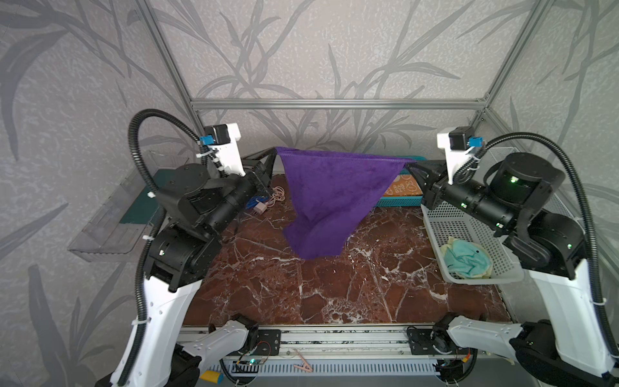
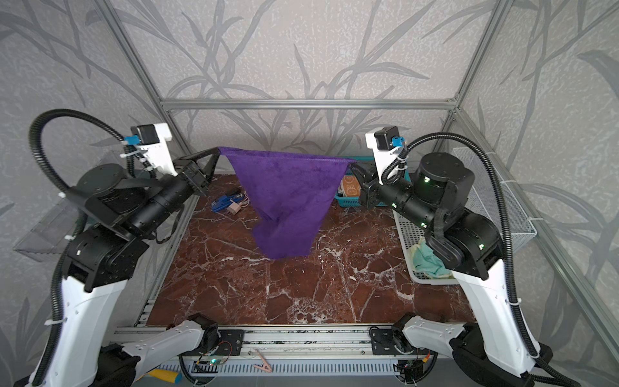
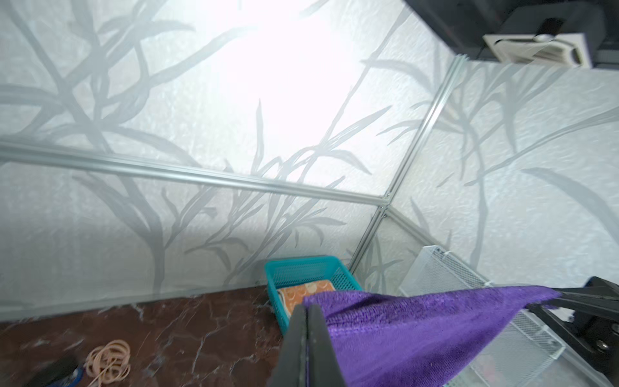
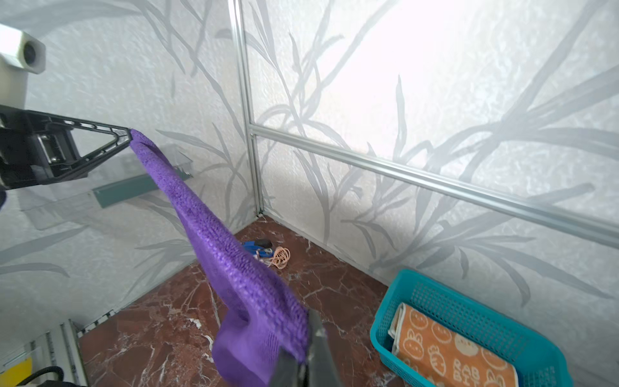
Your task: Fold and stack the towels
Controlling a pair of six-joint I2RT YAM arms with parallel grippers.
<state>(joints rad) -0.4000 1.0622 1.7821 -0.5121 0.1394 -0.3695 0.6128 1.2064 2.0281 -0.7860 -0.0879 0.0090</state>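
Purple towel [image 1: 325,201], pinched between my left tool [image 1: 274,151] and right tool [image 1: 409,164], hangs above the surface [image 1: 335,295]. Right wrist view: orange rabbit towel [image 4: 452,355] in teal basket [image 4: 435,301]. Top views alone: yellow-teal towel [image 1: 467,259] in white basket [image 1: 462,224].

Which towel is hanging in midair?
The purple towel, pinched at its upper corners by the left gripper and right gripper. The orange rabbit towel lies in the teal basket; the yellow-and-teal towel sits in the white basket.

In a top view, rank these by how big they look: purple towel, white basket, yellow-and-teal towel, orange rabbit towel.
1. purple towel
2. white basket, partly covered
3. yellow-and-teal towel
4. orange rabbit towel, only a small part shows
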